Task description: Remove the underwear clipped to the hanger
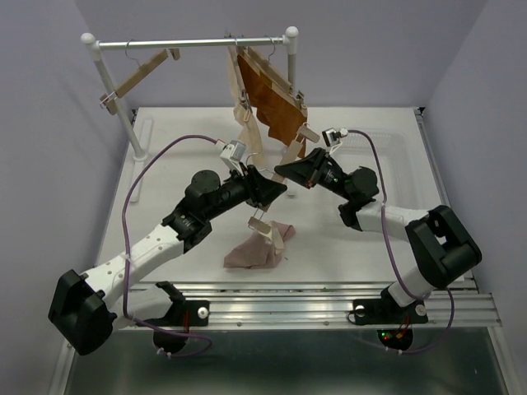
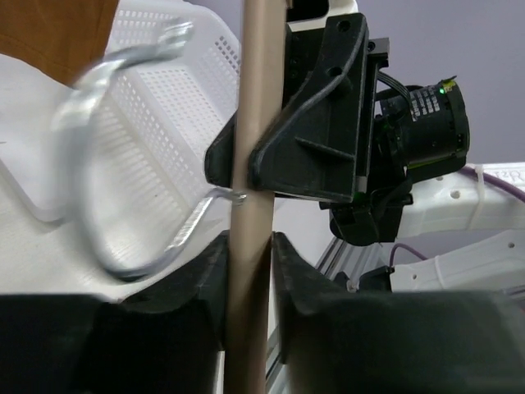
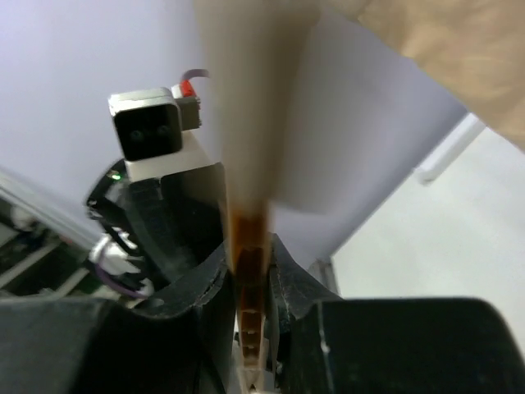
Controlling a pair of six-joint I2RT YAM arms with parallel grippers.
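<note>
Pale pink underwear (image 1: 257,253) lies crumpled on the table. Orange-brown underwear (image 1: 272,100) hangs clipped to a wooden hanger on the rail (image 1: 193,41). Cream-beige underwear (image 1: 247,123) hangs beside it, reaching down toward my grippers. My left gripper (image 1: 272,191) (image 2: 248,246) is opening around the wooden bar (image 2: 254,123) of a hanger (image 1: 265,224) held off the rail, its metal hook (image 2: 107,164) blurred at the left. My right gripper (image 1: 282,171) (image 3: 248,254) faces it and is shut on the same bar. Beige cloth (image 3: 459,49) shows at the upper right.
A bare wooden hanger (image 1: 140,76) hangs at the rail's left end. The rail stands on white posts (image 1: 115,90) at the table's back. A white perforated basket (image 2: 164,115) lies on the right side of the table (image 1: 395,156). Purple cables trail from both wrists.
</note>
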